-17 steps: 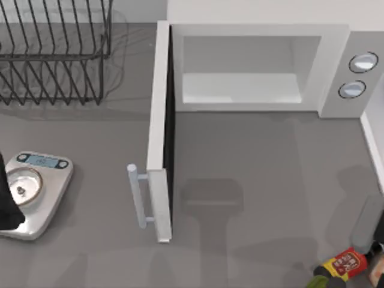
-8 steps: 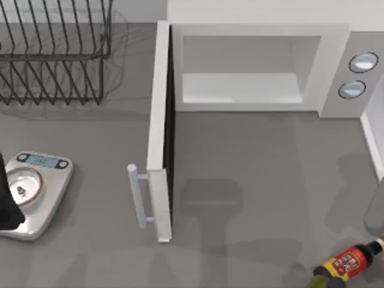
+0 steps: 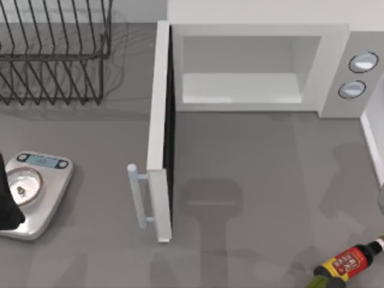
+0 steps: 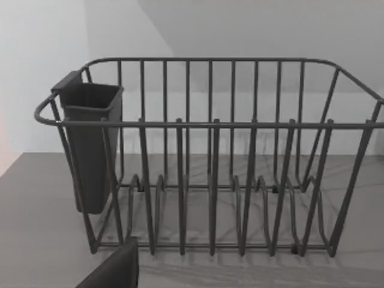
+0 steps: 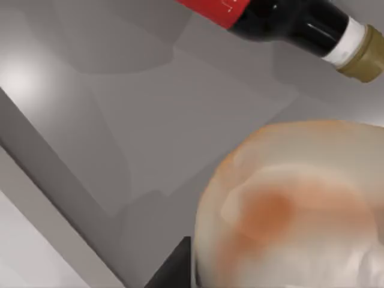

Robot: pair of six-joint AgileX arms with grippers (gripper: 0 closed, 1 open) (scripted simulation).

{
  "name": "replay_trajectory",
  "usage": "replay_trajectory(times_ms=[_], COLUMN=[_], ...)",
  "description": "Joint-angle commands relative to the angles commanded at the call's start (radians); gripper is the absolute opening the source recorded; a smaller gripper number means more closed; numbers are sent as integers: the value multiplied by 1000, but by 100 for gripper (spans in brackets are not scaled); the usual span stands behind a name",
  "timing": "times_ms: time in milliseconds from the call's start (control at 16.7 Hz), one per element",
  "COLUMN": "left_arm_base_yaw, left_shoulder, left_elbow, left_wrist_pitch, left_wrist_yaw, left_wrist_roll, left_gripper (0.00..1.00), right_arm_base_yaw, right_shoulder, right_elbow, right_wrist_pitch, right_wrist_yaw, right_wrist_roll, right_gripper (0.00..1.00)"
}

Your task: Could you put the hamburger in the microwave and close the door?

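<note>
The hamburger (image 5: 294, 210), a tan-orange bun with a pale top, sits very close in the right wrist view, well above the table. My right gripper (image 5: 282, 264) is shut on it, and one dark finger (image 5: 171, 267) shows beside the bun. The microwave (image 3: 264, 36) stands at the back of the table with its pale cavity showing. Its door (image 3: 159, 120) is swung fully out toward the front, with the bar handle (image 3: 137, 198) on the door's left face. My left gripper (image 3: 7, 204) is parked at the far left edge, over the scale.
A red-labelled dark bottle (image 3: 348, 264) (image 5: 282, 18) lies at the front right, below the held bun. A wire dish rack (image 3: 54, 54) (image 4: 210, 168) stands at the back left. A kitchen scale (image 3: 36, 192) lies at the left. A white-edged object (image 3: 372, 144) runs along the right side.
My right arm has pulled away to the right and mostly left the top view, uncovering the whole bottle. The left arm, door and scale have not moved.
</note>
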Motion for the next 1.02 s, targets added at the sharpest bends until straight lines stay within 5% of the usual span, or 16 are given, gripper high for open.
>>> replay_trajectory(times_ms=[540, 1020], left_arm_base_yaw=[0, 0], left_shoulder=[0, 0], left_elbow=[0, 0], left_wrist_pitch=[0, 0], left_wrist_yaw=[0, 0], left_wrist_roll=[0, 0], left_gripper=[100, 100], right_arm_base_yaw=[36, 213], right_shoulder=[90, 515], right_elbow=[34, 173], right_wrist_pitch=[83, 707], right_wrist_yaw=[26, 161], right_wrist_roll=[54, 380], right_gripper=[0, 0])
